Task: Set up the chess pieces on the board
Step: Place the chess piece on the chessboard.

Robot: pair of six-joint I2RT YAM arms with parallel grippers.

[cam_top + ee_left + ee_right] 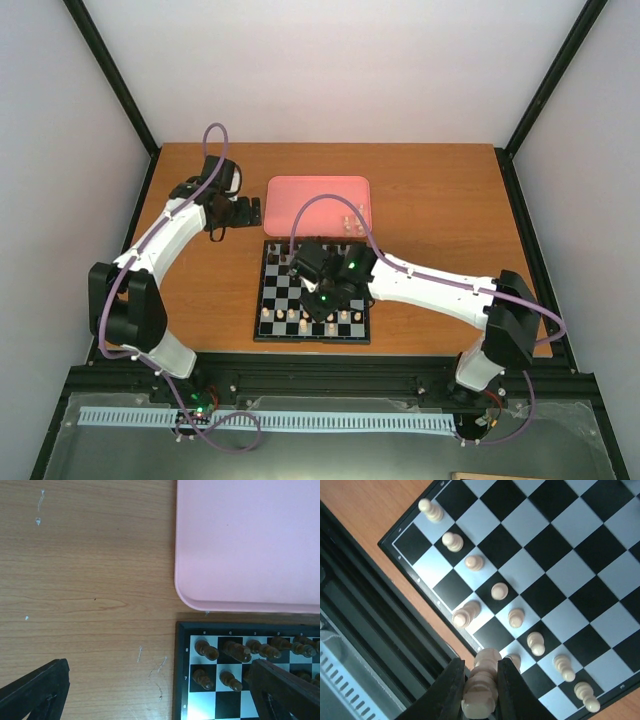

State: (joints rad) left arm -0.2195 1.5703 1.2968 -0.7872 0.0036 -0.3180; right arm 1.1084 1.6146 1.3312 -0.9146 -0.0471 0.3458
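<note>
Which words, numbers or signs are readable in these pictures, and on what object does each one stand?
"8": side border of the board, left wrist view.
"7": same border, next row.
"6": same border, row after that.
Small letters along the border beside the pink tray: too small to read.
Nothing else is readable.

Right gripper (322, 300) — over the board (274, 287)

You see a pink tray (310, 195) lying flat on the wooden counter (440, 200); just beside its near edge, dark brown pieces (237, 651) stand in 2 rows.
</note>
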